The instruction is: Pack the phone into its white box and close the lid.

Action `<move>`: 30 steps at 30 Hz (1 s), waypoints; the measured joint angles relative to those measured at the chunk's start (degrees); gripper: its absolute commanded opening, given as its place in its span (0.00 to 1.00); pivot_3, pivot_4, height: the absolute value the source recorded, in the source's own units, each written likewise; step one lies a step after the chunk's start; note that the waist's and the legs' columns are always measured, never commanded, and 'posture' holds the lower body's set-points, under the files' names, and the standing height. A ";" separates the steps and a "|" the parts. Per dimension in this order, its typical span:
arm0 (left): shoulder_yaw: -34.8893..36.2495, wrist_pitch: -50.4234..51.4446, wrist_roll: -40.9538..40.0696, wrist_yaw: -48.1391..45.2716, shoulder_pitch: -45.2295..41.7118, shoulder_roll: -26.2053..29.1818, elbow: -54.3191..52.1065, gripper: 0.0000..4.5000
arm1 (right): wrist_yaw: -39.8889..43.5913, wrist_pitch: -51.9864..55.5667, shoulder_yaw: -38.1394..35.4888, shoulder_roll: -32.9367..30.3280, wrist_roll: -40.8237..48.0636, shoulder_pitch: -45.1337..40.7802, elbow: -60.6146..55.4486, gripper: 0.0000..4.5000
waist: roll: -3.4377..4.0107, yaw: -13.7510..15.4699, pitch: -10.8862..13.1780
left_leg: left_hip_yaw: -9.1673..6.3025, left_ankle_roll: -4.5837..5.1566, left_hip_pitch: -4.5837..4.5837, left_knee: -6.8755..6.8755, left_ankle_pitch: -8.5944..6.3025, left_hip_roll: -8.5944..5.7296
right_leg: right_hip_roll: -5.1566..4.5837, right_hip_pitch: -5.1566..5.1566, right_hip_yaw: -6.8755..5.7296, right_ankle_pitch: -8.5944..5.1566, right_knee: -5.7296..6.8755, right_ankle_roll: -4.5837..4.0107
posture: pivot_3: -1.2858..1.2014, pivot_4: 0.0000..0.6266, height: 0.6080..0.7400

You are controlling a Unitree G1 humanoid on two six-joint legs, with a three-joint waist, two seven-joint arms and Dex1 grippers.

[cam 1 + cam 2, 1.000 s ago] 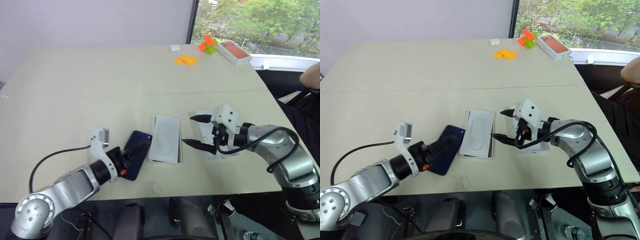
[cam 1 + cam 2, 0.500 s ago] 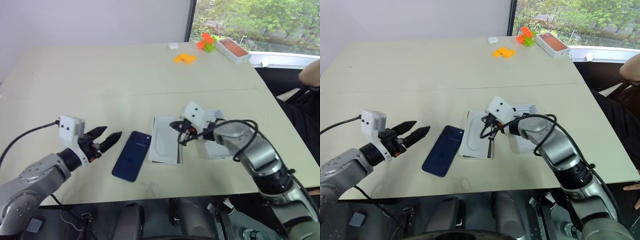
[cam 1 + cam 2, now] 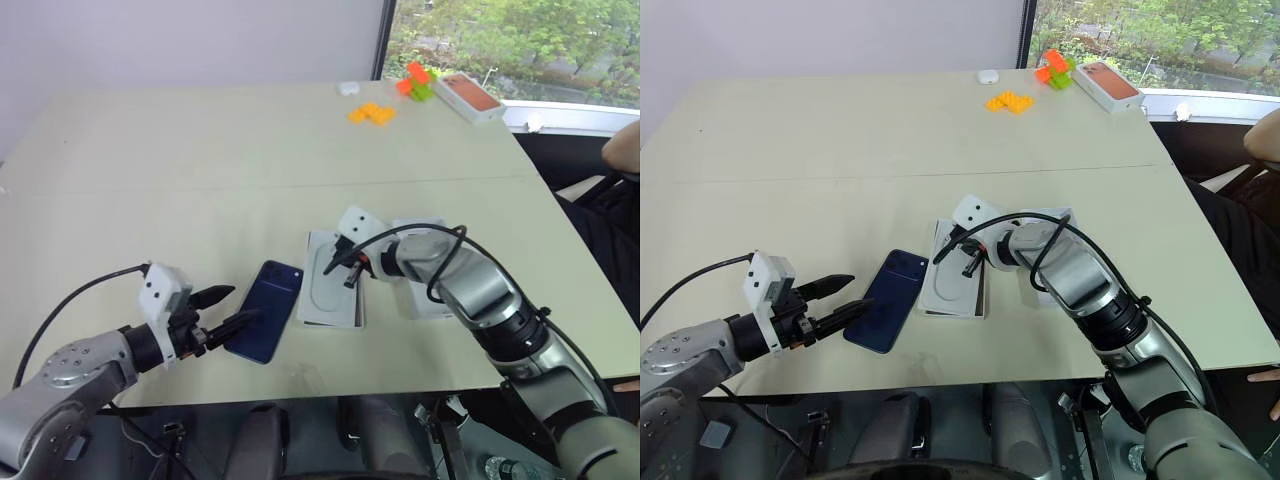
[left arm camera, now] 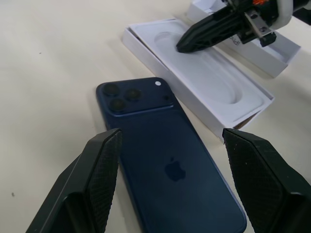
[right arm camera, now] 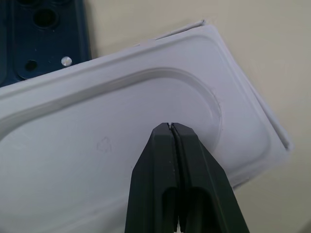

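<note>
Left wrist view: my left pincer (image 4: 170, 187) gapes over the phone (image 4: 167, 162) on the bench (image 4: 43, 58); clenched right pincer (image 4: 182, 46) presses the insert (image 4: 209, 77), which I fear could skid.

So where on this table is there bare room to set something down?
The wide stretch of table behind the phone is free. It is crowded around the white box, the phone and both grippers, and at the far corner by the orange blocks.

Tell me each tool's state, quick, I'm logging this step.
Left tool: open, fingers either side of the phone, holding nothing.
Right tool: closed, empty, tip over the white insert.
</note>
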 measured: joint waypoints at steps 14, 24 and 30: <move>-1.77 1.71 2.33 -0.40 0.45 -3.34 -2.44 0.78 | 5.70 -13.36 3.37 0.56 -5.30 -0.38 6.11 0.01 | 0.01 -0.01 -0.02 | -0.02 0.00 0.05 0.02 0.00 0.04 | 0.01 0.02 0.00 0.10 0.09 0.13 | 0.52 0.24 1.00; -1.69 2.32 3.20 -0.75 0.40 -3.65 -2.41 0.78 | 6.40 -10.16 1.61 1.61 -5.71 -1.91 3.40 0.01 | 0.00 -0.02 -0.02 | -0.05 0.00 0.06 0.03 0.00 0.04 | 0.05 0.02 -0.03 0.13 0.12 0.13 | 0.52 0.24 1.00; -1.69 2.44 3.49 -0.74 0.09 -4.19 -2.40 0.78 | 6.46 -7.86 3.82 0.25 -7.86 -1.55 3.22 0.01 | 0.01 0.10 -0.02 | -0.03 0.00 0.05 0.05 0.00 0.03 | -0.04 0.04 -0.02 0.13 0.11 0.12 | 0.52 0.24 1.00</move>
